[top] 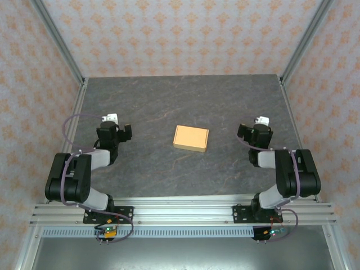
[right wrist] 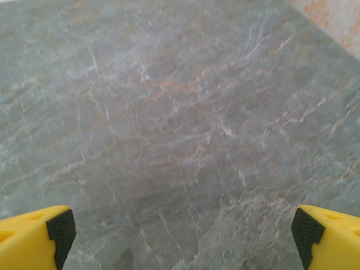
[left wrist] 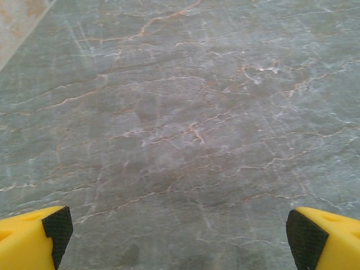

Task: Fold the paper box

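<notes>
**Tan-orange cardboard, mid-table, both tools free**

The paper box (top: 191, 138) lies at the middle of the dark veined stone table (top: 169, 95). It reads as a flattish closed rectangle with a plain top. Its near edge is paler and it sits slightly skewed.

Bare slab surrounds it on every side, and it is well apart from the table edges and both arms. Patterned walls (top: 169, 34) close the left, right and far sides.

The left gripper (left wrist: 181, 232) is spread wide with nothing between its pads, over bare stone left of the box. The right gripper (right wrist: 183, 233) is the same, on the right.
</notes>
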`<control>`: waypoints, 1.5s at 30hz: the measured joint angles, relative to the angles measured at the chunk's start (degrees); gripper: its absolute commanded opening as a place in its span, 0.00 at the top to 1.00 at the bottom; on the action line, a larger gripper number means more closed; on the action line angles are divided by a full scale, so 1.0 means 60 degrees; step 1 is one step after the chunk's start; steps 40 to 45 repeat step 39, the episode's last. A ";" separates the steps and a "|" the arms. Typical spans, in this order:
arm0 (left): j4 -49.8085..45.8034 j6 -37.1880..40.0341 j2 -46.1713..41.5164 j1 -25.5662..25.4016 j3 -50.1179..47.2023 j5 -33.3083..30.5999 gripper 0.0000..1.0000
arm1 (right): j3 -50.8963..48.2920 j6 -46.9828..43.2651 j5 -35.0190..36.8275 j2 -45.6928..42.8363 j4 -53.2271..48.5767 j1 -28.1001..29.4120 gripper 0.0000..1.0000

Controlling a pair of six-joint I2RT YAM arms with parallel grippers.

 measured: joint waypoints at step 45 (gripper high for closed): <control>0.1490 0.0047 0.0200 -0.0328 -0.0357 0.0102 0.00 | 0.0004 0.0142 -0.0594 0.0040 0.0393 0.0004 0.01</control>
